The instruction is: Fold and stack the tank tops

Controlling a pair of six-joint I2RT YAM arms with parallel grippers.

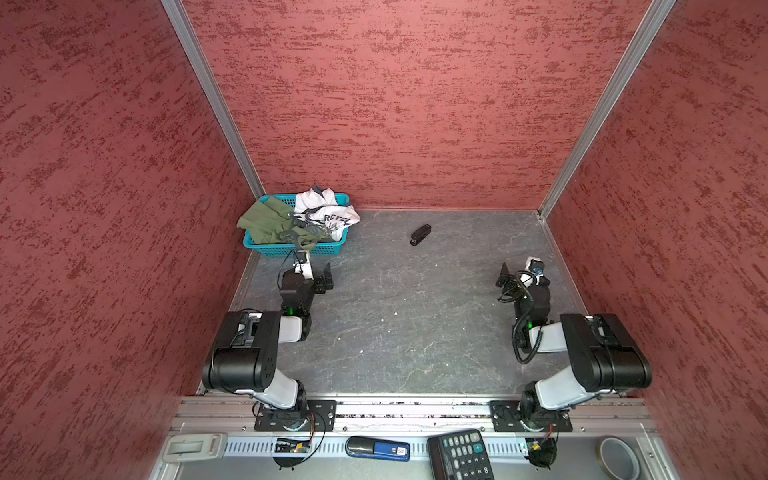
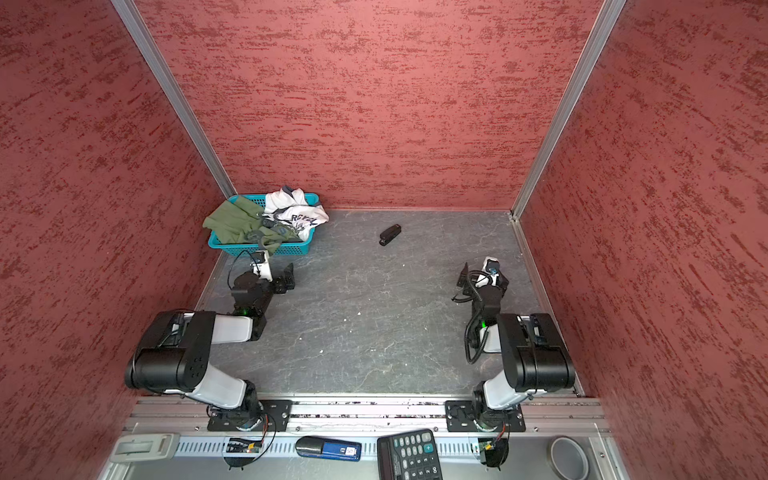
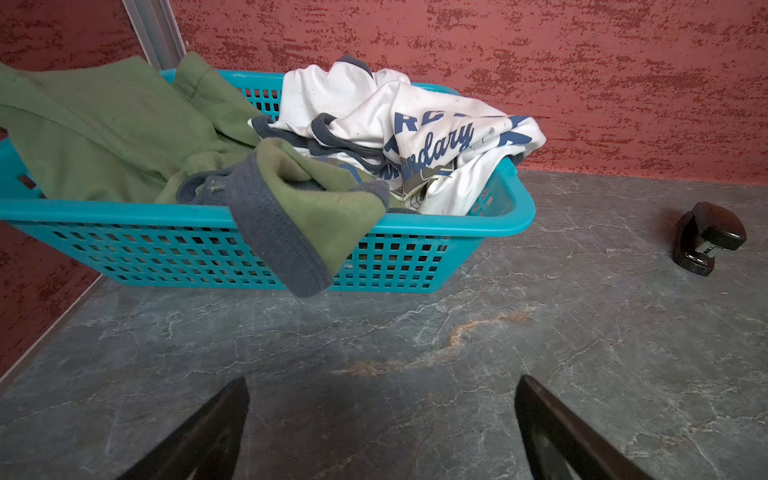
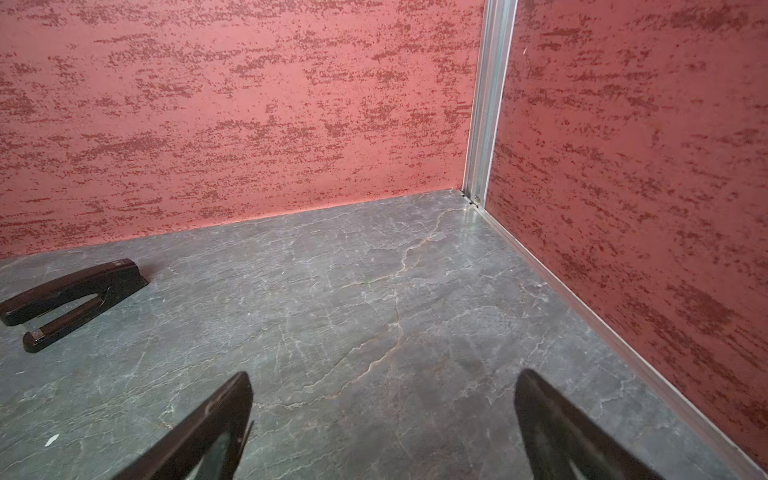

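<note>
Nothing is done yet: the white tank top (image 3: 349,104) and the olive green tank top (image 3: 108,129) lie crumpled together in the blue basket (image 3: 124,214) at the far left corner of the table (image 1: 415,324), the green one drooping over the near rim, neither folded nor stacked. The left gripper (image 3: 382,380) hovers just before the basket, jaws wide apart and empty, and the right gripper (image 4: 384,374) hangs over bare table on the right, jaws likewise spread and holding nothing. By my judgement everything is left: lift each shirt out, spread it, fold it, and lay one on the other.
</note>
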